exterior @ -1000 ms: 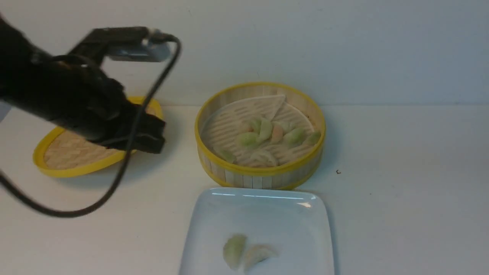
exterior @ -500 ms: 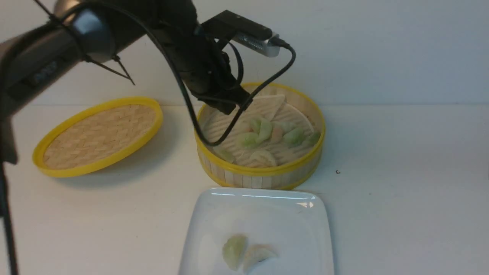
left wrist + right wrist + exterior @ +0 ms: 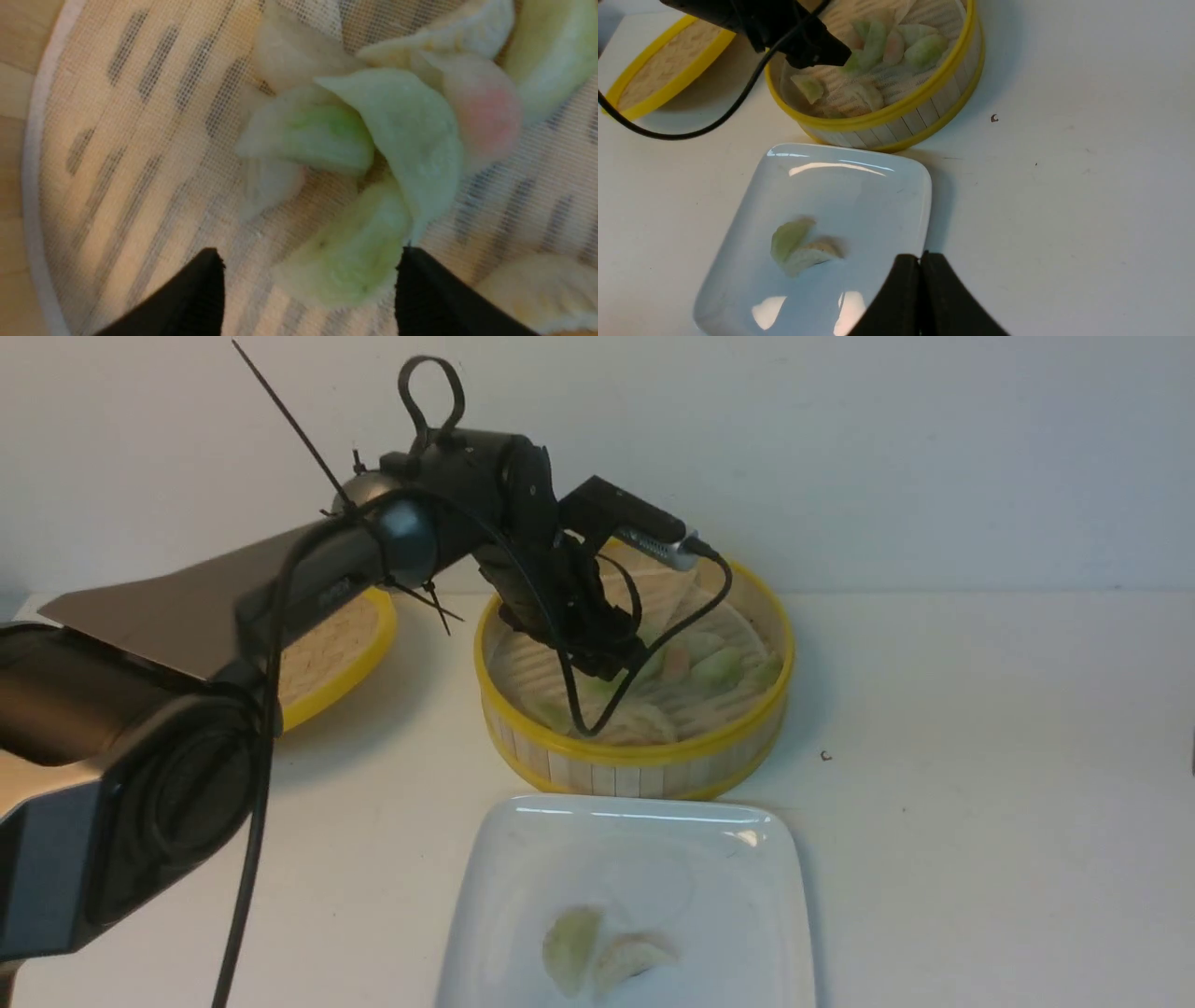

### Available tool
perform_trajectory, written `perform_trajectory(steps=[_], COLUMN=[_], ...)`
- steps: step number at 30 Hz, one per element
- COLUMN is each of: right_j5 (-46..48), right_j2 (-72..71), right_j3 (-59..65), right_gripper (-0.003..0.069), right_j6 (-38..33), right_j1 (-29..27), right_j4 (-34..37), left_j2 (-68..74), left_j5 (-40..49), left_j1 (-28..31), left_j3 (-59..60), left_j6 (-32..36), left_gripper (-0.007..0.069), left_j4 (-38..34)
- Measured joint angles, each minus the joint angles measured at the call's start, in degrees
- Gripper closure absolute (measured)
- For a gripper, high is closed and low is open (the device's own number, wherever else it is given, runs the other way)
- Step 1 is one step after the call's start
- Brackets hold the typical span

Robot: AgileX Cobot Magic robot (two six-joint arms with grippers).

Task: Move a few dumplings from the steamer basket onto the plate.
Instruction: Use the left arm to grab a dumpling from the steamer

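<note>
Left hand in the round bamboo steamer basket
Wide open, empty, straddling a pale green crescent dumpling, placed to pinch it.

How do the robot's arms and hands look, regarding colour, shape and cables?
The left arm is glossy dark grey with rounded joints and faint unreadable lettering. A black cable loops along it, fastened with black cable ties, to a black and silver camera box. The left hand and right hand have matte black, wedge-shaped fingers.
</note>
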Motion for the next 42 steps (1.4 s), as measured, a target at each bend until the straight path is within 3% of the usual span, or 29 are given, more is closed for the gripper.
perform_trajectory(steps=[10, 13, 16, 22, 26, 32, 38, 42], right_j5=[0.31, 1.22, 1.71, 1.75, 1.75, 1.89, 2.35, 2.35], right_j2=[0.0, 0.0, 0.0, 0.0, 0.0, 0.0, 0.0, 0.0], right_j3=[-0.07, -0.07, -0.07, -0.07, -0.07, -0.07, -0.07, -0.07], right_gripper=[0.0673, 0.0673, 0.0673, 0.0673, 0.0673, 0.0673, 0.0673, 0.0673], right_j6=[0.0, 0.0, 0.0, 0.0, 0.0, 0.0, 0.0, 0.0], right_j1=[0.0, 0.0, 0.0, 0.0, 0.0, 0.0, 0.0, 0.0], right_j4=[0.04, 0.04, 0.04, 0.17, 0.22, 0.22, 0.24, 0.28], left_j2=[2.61, 2.77, 2.77, 3.02, 3.02, 0.88, -10.24, -21.5], left_j5=[-2.49, -1.91, -1.13, 8.08, 19.43, 23.01, 23.15, 23.15], left_j1=[-1.86, -2.2, -2.27, -2.38, -2.38, -2.38, -2.98, -3.83], left_j3=[-0.23, -0.3, -0.55, -5.57, -16.62, -25.93, -14.83, 4.55], left_j6=[3.71, 3.71, 3.71, 2.09, -3.43, -8.52, -11.18, -11.18], left_gripper=[0.0181, 0.0274, 0.0282, 0.0282, 0.0282, 0.0284, 0.0284, 0.0284], left_j4=[0.13, 0.34, 0.41, 0.8, 4.17, 5.75, 1.86, 0.47])
